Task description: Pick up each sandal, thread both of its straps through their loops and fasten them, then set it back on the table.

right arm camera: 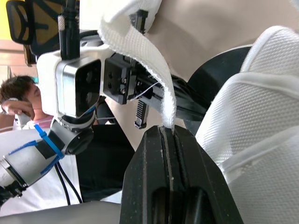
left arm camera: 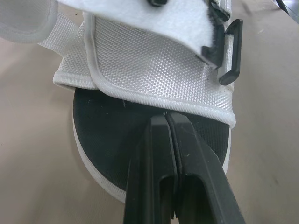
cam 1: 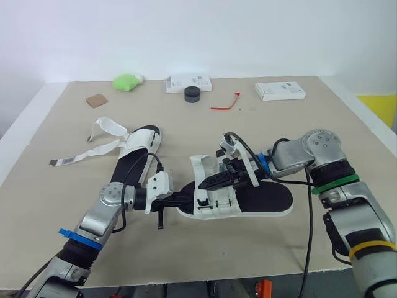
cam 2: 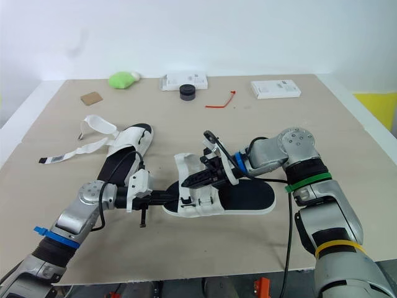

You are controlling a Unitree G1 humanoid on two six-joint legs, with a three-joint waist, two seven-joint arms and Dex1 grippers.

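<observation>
Woven white strap [right arm camera: 140,51], flat black sole [left arm camera: 107,135]

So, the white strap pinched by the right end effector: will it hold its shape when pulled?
Probably not. The strap bends in a soft curve above the right end effector, so it looks floppy. Its woven surface suggests it should not slip easily, and it seems thin and light.

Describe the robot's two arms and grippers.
Both arms are silver-grey metal with loose black cables. The left arm wears a blue tie and a white wrist block; the right arm wears a blue wrist band, a green band and a yellow band. The left gripper and right gripper have black fingers.
</observation>
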